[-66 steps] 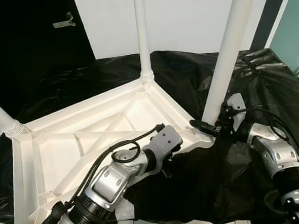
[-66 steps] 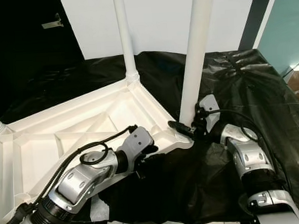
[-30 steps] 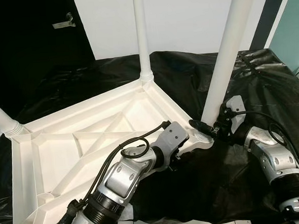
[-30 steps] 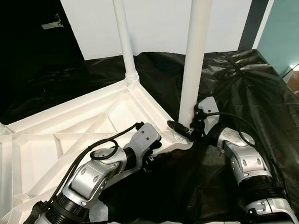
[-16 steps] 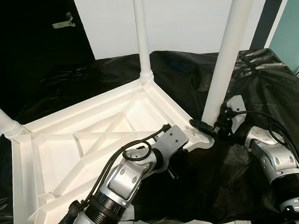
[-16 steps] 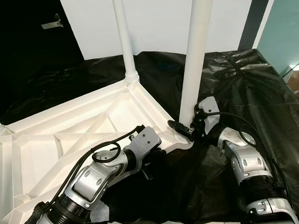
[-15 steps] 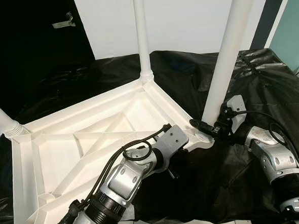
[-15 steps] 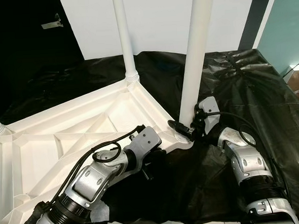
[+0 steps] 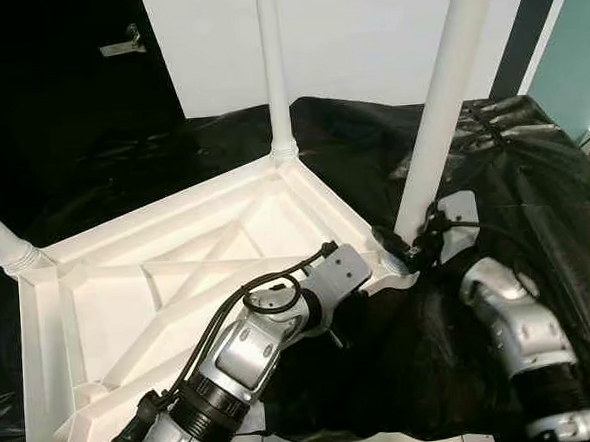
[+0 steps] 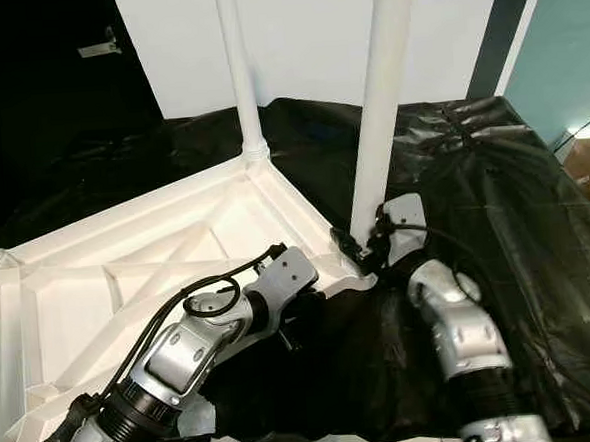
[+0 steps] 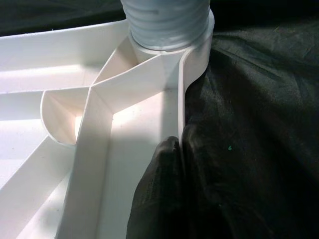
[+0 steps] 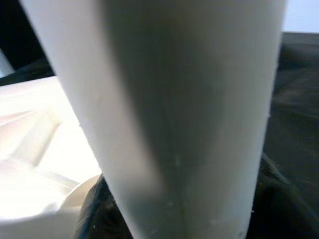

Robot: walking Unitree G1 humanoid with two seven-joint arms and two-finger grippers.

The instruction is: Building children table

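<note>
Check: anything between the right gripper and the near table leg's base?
Nothing visible. The right gripper is already at the base of the near white table leg, its fingers around it where it meets the corner socket of the upturned tabletop. The left gripper pinches the tabletop's near edge.

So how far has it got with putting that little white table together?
The white plastic tabletop lies upside down on the black sheet, with legs standing at the far corner, the left corner and the near right one. In hand: the right gripper is clamped round that near-right leg's base, while the left gripper pinches the tabletop's edge to steady it. Left: finishing that leg, then turning the table upright.
</note>
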